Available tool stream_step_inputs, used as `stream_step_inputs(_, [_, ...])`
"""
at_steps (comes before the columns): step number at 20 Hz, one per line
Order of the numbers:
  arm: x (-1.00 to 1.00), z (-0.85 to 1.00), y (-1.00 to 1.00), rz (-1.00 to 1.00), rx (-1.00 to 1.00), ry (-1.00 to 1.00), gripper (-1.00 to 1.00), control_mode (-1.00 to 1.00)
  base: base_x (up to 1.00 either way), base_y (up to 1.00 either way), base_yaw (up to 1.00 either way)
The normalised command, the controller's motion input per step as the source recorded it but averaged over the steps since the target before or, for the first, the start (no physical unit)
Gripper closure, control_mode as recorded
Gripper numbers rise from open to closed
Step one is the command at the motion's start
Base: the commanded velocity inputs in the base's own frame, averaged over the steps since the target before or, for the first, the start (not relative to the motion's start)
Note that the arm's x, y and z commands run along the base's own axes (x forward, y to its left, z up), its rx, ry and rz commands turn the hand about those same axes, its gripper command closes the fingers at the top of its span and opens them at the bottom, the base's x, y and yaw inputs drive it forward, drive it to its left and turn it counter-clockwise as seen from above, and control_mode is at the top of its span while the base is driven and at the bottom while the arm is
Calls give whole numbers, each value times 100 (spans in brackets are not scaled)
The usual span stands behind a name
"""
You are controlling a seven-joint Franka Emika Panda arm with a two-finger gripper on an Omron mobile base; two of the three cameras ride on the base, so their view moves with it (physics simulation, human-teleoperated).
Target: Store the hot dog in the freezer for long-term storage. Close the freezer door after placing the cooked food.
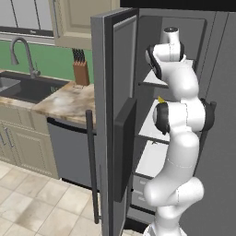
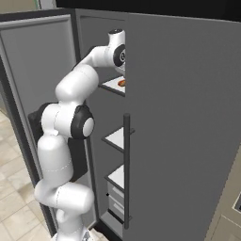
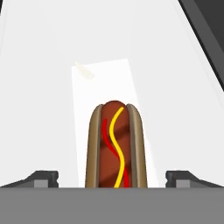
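The freezer [image 1: 184, 27] stands open, with the freezer door [image 1: 110, 115] swung out to the left and its bar handle [image 1: 91, 166] facing the dishwasher [image 1: 69, 152]. The arm reaches into the upper compartment. The hot dog [image 3: 115, 146] lies on a white shelf [image 3: 43, 109], lengthwise between the two fingertips [image 3: 41, 178] of the gripper [image 3: 112, 178]; the fingers are spread wide, apart from the bun on both sides (no contact visible). In the right base view the hot dog [image 2: 122, 83] sits near the shelf's front edge. A small yellow item [image 1: 161, 98] rests on a lower shelf.
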Motion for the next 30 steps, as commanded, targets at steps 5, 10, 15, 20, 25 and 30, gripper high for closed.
stream_step_inputs(5, [-15,0,8,0,0,0,-100,-100,0,0,0])
stream_step_inputs(10, [-34,0,27,0,0,0,-100,-100,0,0,0])
stream_step_inputs(15, [-48,0,32,0,0,0,-100,-100,0,0,0])
stream_step_inputs(20, [-56,0,24,0,0,0,-100,-100,0,0,0])
stream_step_inputs(25, [-59,4,21,0,0,0,-100,-100,0,0,0])
stream_step_inputs(30, [-64,9,32,0,0,0,-100,-100,0,0,0])
